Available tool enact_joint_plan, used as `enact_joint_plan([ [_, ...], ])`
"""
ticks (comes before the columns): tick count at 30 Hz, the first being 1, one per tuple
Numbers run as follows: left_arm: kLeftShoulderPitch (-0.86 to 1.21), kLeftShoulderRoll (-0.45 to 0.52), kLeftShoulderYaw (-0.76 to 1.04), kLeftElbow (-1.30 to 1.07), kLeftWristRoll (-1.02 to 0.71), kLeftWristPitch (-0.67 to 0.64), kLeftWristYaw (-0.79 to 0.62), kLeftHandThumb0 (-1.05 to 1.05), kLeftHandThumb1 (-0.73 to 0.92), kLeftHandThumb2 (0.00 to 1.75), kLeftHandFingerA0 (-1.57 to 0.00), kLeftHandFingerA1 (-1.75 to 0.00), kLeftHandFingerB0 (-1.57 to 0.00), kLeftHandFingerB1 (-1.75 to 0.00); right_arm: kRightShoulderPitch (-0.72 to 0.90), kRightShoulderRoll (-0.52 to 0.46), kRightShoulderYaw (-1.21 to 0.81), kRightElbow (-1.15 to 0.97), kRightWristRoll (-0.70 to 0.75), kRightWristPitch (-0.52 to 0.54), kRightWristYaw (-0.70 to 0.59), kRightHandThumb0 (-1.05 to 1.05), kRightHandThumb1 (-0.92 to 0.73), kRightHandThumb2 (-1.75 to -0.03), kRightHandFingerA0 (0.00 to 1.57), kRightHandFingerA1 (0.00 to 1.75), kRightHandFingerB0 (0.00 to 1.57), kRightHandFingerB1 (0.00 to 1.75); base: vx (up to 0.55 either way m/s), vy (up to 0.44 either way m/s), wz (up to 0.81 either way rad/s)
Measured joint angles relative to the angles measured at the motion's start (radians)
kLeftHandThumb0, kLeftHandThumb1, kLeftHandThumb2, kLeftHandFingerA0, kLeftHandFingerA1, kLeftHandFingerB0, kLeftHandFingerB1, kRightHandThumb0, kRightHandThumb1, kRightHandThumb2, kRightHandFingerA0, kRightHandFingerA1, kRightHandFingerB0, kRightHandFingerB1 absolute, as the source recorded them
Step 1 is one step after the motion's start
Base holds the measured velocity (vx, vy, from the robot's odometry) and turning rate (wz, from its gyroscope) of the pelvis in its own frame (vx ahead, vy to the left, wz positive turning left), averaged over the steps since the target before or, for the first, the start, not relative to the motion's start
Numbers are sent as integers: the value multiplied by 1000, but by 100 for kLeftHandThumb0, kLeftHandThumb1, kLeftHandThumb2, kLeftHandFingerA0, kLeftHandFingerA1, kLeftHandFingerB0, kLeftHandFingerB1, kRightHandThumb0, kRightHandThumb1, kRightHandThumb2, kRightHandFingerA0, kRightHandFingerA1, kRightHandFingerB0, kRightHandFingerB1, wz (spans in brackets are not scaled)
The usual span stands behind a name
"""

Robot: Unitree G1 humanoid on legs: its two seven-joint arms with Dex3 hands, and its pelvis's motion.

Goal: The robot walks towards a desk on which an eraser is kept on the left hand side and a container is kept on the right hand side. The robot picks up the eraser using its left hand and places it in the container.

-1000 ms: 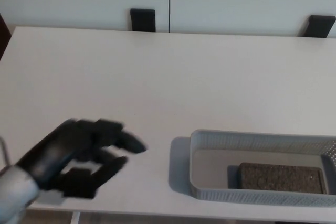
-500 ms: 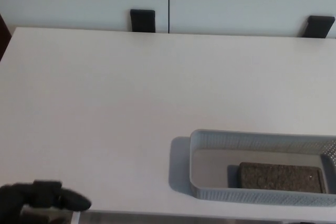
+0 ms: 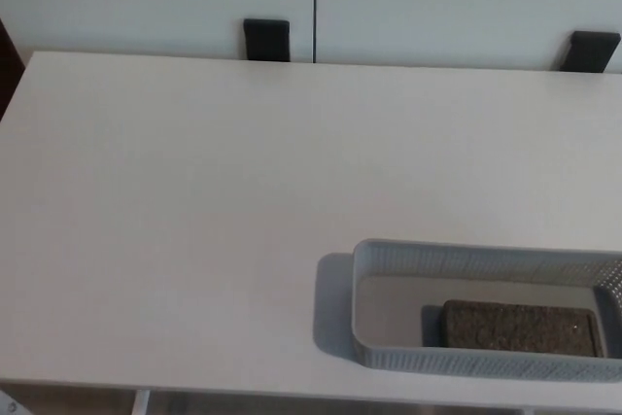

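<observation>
- The robot's left hand, which a second ago hovered open over the near left part of the worktop [image 3: 175, 201] and half a second ago showed only at the bottom edge, has now dropped out of the head view altogether.
- Neither hand shows, so the state of the fingers cannot be told from here; nothing on the worktop is being held.
- The eraser [image 3: 520, 328], a dark speckled block, lies flat on the floor of the container [image 3: 335, 308], towards its right half and close to the near wall.
- The container, a pale grey mesh-sided tray, sits at the near right of the worktop, its right end cut off by the picture edge.
- With the eraser inside and the arm withdrawn, the task looks finished.
- Count: one eraser, one container, one worktop, and two small black brackets showing at its far edge against a white wall.
</observation>
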Motion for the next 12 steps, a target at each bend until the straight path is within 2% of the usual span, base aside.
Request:
enact_joint_plan([
  [1,-13,-2,-17,28,8,-3,15,-63,58,94,-50,-61,-41,-54,2,0,0,2,0,0,-1,-26,-58,-57,50,46,37,40,0,0,0],
  [2,-29,-5,-36,58,19,-5,32,-59,68,59,-41,-48,-46,-43,4,0,0,5,0,0,-3,-27,-58,-57,49,45,37,40,0,0,0],
  [3,-43,-8,-52,82,27,-5,47,-65,54,91,-24,-52,-38,-54,5,0,0,6,0,0,-4,-28,-59,-57,47,45,37,40,0,0,0],
  [5,-76,-15,-83,137,44,-8,80,-65,52,91,-18,-50,-33,-53,6,0,0,9,0,0,-6,-31,-59,-58,46,44,36,39,0,0,0],
  [6,-85,-16,-90,151,47,-8,89,-64,69,60,-28,-43,-34,-37,6,0,0,9,0,0,-6,-32,-60,-57,45,44,36,39,0,0,0],
  [8,-121,-26,-117,214,62,-11,131,-64,70,60,-22,-40,-29,-34,6,0,0,12,0,0,-7,-35,-61,-57,45,43,36,39,0,0,0],
  [12,-156,-36,-144,288,75,-16,181,-66,71,61,-23,-38,-26,-32,5,0,0,13,0,0,-8,-35,-61,-58,45,43,36,39,0,0,0],
])
